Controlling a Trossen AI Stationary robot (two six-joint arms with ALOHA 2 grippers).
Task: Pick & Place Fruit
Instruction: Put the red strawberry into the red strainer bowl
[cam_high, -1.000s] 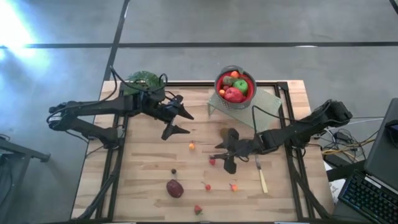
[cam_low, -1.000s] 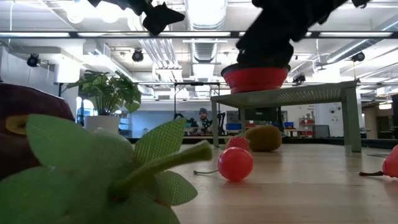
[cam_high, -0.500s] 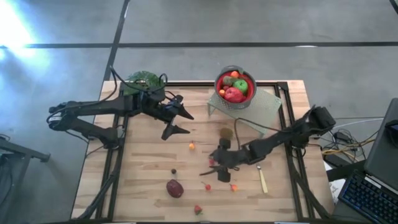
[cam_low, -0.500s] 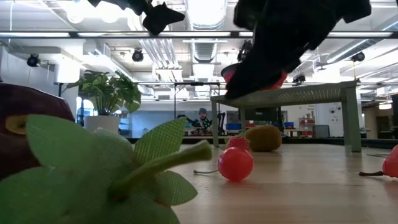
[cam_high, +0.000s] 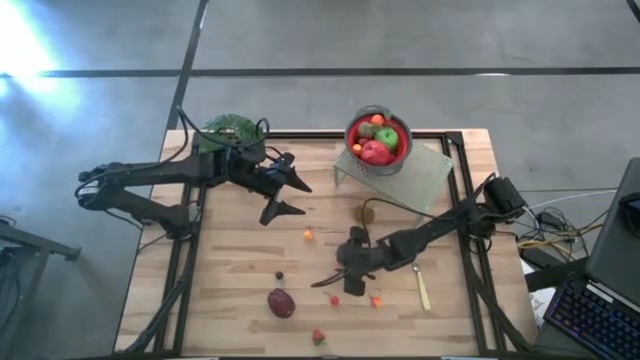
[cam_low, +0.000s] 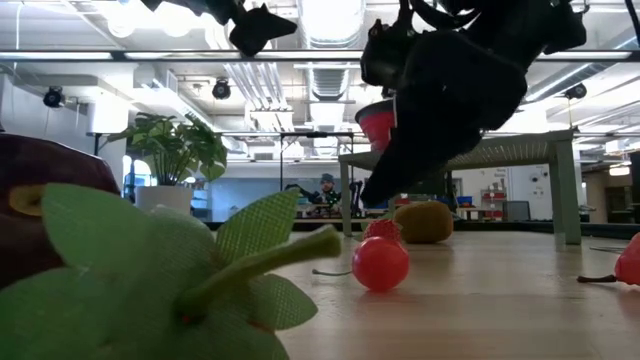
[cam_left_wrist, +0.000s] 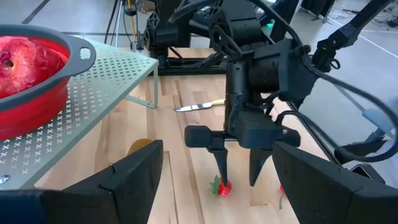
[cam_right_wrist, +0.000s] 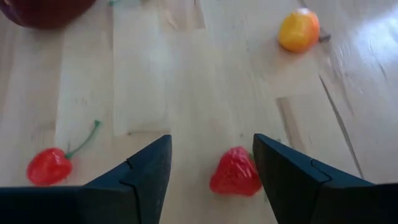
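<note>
Your red bowl (cam_high: 378, 137) already holds several fruit; more lie on the tabletop (cam_high: 240, 270). Your right gripper (cam_left_wrist: 238, 176), parted and empty, straddles a strawberry (cam_right_wrist: 236, 172); left gripper (cam_high: 288, 196) waits open.

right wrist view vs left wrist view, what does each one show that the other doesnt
Only the right wrist view shows the small orange fruit and an edge of the maroon plum. Only the left wrist view shows the red colander on its mesh rack, the knife and the whole right claw, open. Both show the strawberry between its fingers.
</note>
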